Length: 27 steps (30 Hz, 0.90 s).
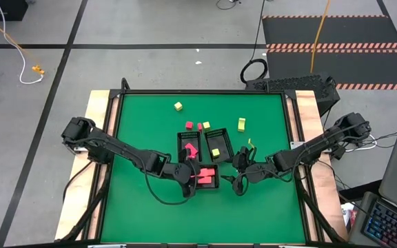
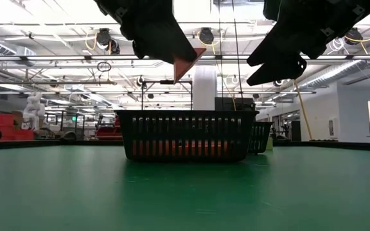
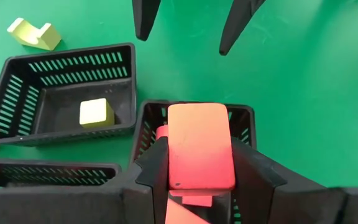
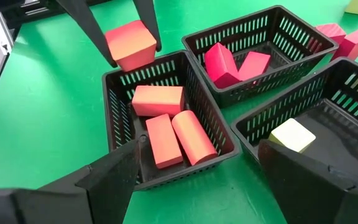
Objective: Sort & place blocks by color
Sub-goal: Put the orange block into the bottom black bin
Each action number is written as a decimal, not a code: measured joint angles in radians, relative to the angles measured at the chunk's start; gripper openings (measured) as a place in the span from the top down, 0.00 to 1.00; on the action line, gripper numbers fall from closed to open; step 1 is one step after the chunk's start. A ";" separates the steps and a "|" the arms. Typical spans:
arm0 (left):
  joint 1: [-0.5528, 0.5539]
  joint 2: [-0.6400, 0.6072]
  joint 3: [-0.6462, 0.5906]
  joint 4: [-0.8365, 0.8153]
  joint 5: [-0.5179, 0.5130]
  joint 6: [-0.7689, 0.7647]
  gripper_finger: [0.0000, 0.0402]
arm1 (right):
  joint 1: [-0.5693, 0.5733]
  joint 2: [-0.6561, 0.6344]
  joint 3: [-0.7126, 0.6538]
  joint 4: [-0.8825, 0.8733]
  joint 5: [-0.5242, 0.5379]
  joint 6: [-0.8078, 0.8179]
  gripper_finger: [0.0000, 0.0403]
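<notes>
Above the 6 o'clock tray [image 4: 114, 84], left tool [image 4: 132, 46] squeezing a red block [image 4: 129, 43]; right tool [image 4: 197, 168] wide open, empty. Could bounce out if dropped high.

Red and yellow-green blocks, partly sorted into trays

A red block [image 4: 131, 43] is held clear above the lower tray, in which three more red blocks [image 4: 169, 127] are laid flat. Two red blocks [image 4: 232, 64] are leaned together in the upper-left tray, and one yellow-green cube [image 3: 96, 112] is set in the right tray. At upper centre of the high view, two yellow-green cubes [image 1: 178, 106], a yellow-green bar [image 1: 242, 124] and two red cubes [image 1: 197, 125] are left loose.
</notes>
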 joint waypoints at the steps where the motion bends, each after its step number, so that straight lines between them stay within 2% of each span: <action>1: 0.002 0.000 0.000 -0.005 0.000 0.003 0.68 | 0.000 0.000 0.000 0.000 0.000 0.000 0.21; 15: 0.009 0.037 -0.003 0.010 0.001 -0.006 0.68 | 0.000 0.000 0.000 -0.004 -0.001 0.018 0.21; 22: 0.011 0.060 -0.005 -0.005 -0.002 -0.012 0.63 | 0.000 0.001 0.000 -0.004 -0.005 0.023 0.21; 27: 0.011 0.060 -0.004 0.000 -0.002 -0.021 0.66 | 0.000 0.001 0.000 -0.004 -0.005 0.022 0.21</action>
